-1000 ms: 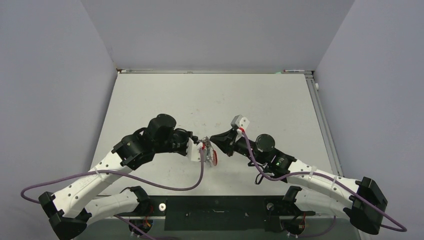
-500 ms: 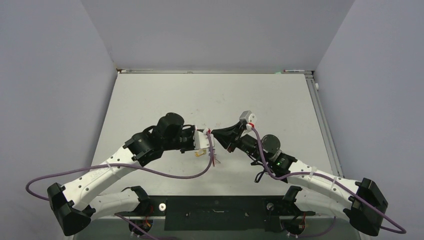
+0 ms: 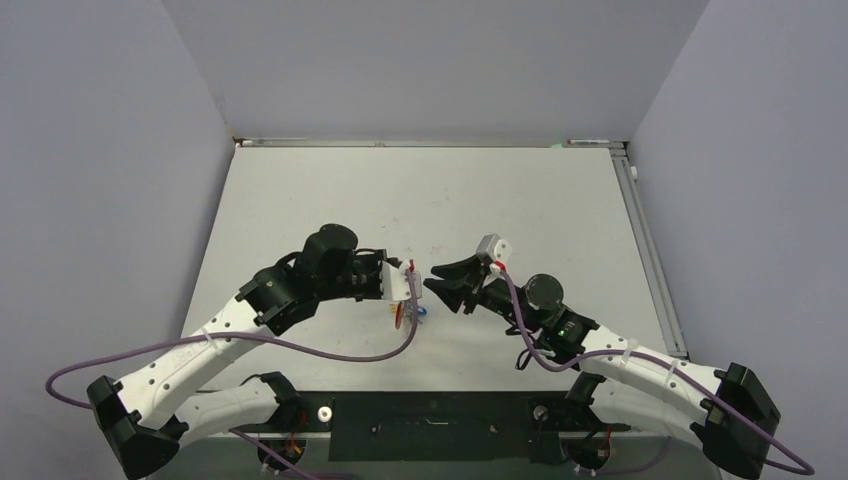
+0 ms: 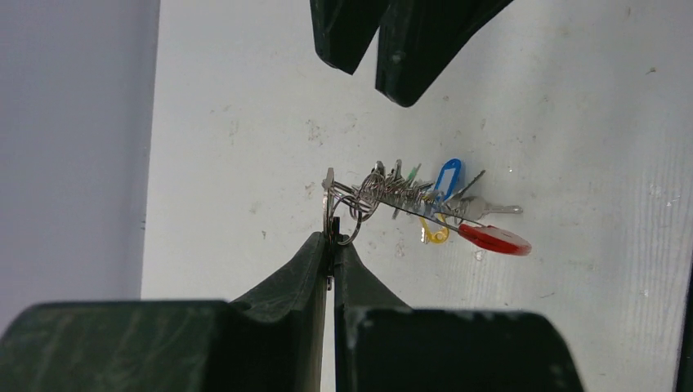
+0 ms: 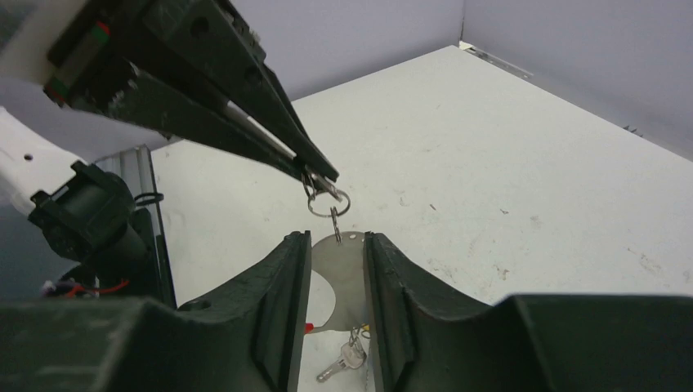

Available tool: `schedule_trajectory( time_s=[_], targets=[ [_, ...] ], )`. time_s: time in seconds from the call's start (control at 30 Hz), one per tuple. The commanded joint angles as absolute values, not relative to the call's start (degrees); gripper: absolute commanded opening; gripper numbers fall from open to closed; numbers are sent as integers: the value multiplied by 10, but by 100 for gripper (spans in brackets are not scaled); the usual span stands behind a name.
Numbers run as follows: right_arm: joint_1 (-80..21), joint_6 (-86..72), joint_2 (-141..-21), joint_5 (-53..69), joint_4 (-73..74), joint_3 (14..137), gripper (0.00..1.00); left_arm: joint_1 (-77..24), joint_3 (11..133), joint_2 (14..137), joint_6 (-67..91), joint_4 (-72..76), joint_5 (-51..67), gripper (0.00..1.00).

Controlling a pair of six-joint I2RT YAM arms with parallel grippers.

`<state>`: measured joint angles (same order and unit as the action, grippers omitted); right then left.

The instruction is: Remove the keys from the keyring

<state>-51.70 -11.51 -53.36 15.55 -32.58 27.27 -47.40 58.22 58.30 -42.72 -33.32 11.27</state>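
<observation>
My left gripper (image 3: 408, 276) is shut on a small metal ring at the top end of the keyring (image 3: 404, 312), pinching it at the fingertips in the left wrist view (image 4: 331, 238). The keyring hangs above the table: a grey strip ending in a red crescent (image 4: 494, 239). The keys (image 4: 409, 196) bunch along it with blue, yellow and green tags. My right gripper (image 3: 433, 278) is open and faces the left one. In the right wrist view (image 5: 337, 242) the grey strip (image 5: 347, 273) hangs just beyond its jaws, and one silvery key (image 5: 342, 360) dangles below.
The white table (image 3: 520, 200) is bounded by grey walls at the back and sides. A metal rail (image 3: 645, 240) runs along the right edge. Purple cables loop from both arms near the front edge (image 3: 330, 372).
My right gripper has opened and drawn back a little from the keyring. My left gripper has shifted slightly left, still holding the ring, and the hanging keys have swung.
</observation>
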Motion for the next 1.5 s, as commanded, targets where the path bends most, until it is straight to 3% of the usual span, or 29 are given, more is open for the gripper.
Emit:
schedule_trajectory(
  time_s=[0.0,0.3,0.5,0.87,1.47],
  targets=[
    [-512,-56,-522,224,-300,273,34,-470,591,548,-508,-306,139,0],
    [-512,25,-545,327,-252,316,45,-461,577,524,-644,-341,205,0],
    [-529,29,-562,310,-242,336,47,-462,585,530,-641,-341,212,0],
    [-545,-43,-595,201,-278,348,44,-463,598,535,-639,-337,221,0],
    [-561,-27,-625,190,-306,351,35,-467,607,537,-627,-330,224,0]
  ],
)
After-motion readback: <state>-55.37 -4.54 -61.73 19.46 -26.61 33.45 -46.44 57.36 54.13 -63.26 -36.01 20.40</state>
